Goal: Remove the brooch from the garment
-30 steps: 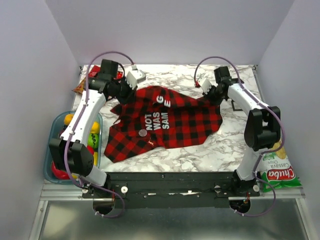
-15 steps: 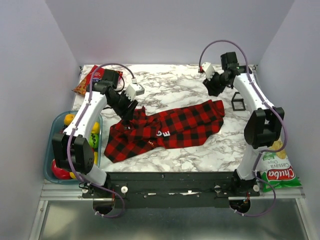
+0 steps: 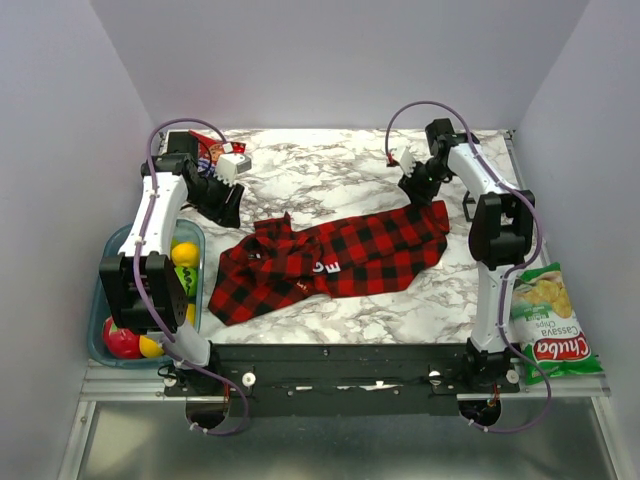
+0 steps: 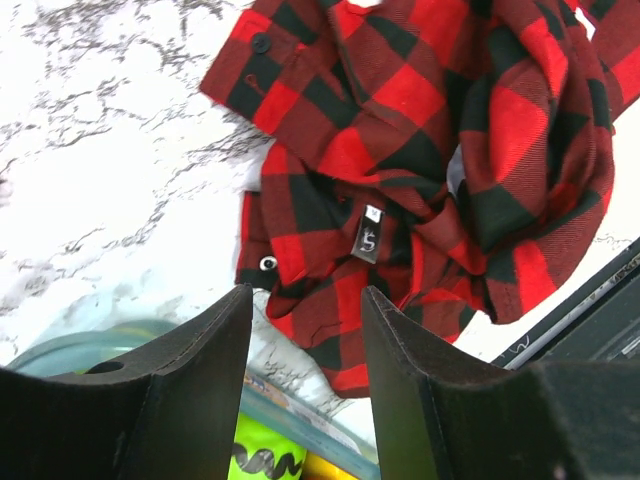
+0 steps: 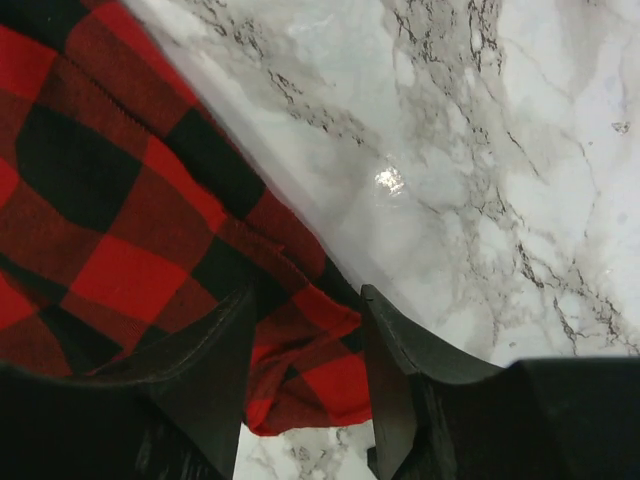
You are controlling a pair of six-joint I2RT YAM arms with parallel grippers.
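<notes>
The garment (image 3: 335,258), a red-and-black checked shirt, lies crumpled and folded over on the marble table, with only a bit of white lettering showing. The brooch is hidden. My left gripper (image 3: 224,203) hangs open just left of the shirt's collar end, with nothing between its fingers. In the left wrist view the shirt (image 4: 430,150) lies beyond the open left gripper (image 4: 305,335). My right gripper (image 3: 427,190) stands open above the shirt's right corner. In the right wrist view that corner (image 5: 300,340) lies loose under the gap of the open right gripper (image 5: 308,335).
A blue bin (image 3: 101,278) of toy fruit stands at the left table edge, its rim (image 4: 300,415) under the left fingers. A red snack packet (image 3: 207,145) lies back left. A small black frame (image 3: 471,206) and a green chips bag (image 3: 548,322) are on the right.
Both grippers held the shirt's far edge up, with lettering and brooch showing. They have opened and let go, the shirt has dropped into a folded heap, and the left arm has drawn back.
</notes>
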